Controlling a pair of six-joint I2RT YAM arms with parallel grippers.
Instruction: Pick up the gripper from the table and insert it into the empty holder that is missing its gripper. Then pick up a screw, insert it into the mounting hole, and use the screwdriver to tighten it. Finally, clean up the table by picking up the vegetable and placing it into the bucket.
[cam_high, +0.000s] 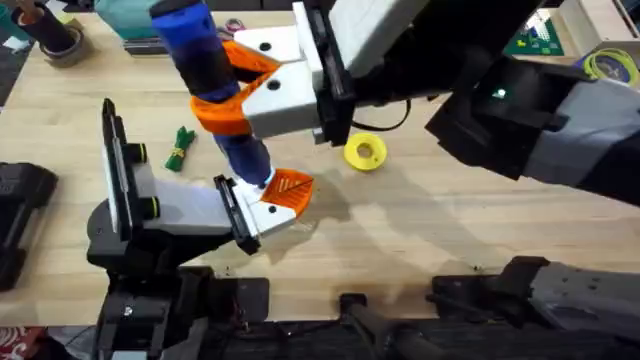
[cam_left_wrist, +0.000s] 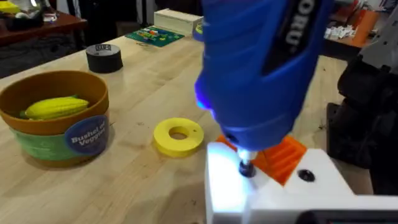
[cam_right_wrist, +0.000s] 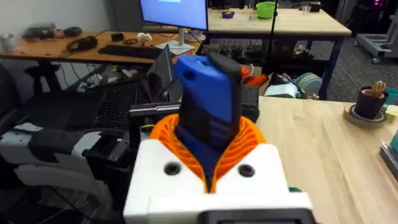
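A robotics lab or workshop was shown. A pale wooden desk (cam_high: 450, 220) was set with robot arms. Behind it, further desks (cam_right_wrist: 280, 22) were loaded with a monitor (cam_right_wrist: 174, 14), keyboard (cam_right_wrist: 127, 53) and headphones (cam_right_wrist: 81, 43). A tape roll (cam_left_wrist: 104, 57) and a green circuit board (cam_left_wrist: 154, 35) were left on the desk.

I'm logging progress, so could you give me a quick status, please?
Right gripper shut on screwdriver, bit on holder. Vegetable in bucket.
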